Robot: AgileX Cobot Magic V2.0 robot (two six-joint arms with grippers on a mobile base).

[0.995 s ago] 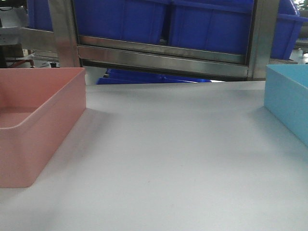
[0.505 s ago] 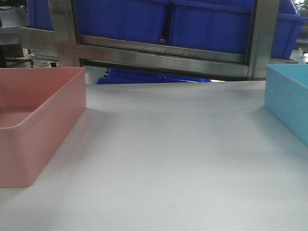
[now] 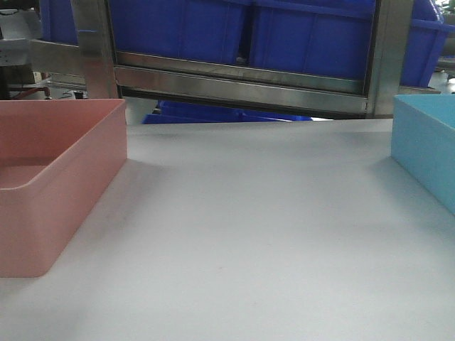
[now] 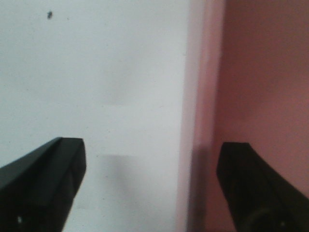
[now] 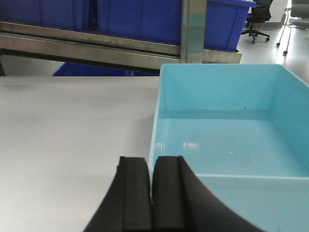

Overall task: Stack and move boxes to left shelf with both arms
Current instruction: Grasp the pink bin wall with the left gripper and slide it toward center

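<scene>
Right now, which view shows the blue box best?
The right wrist view: the blue box shows most of its open, empty interior. The front view catches only a corner at its right edge; the left wrist view shows none.

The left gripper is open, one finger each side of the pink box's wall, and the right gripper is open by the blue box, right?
No: the right wrist view shows the right gripper shut, fingers pressed together, empty, by the blue box. The left gripper is open, one finger each side of the pink box's wall.

Upright pink box (image 3: 57, 185) left, blue box (image 3: 426, 149) right.
</scene>
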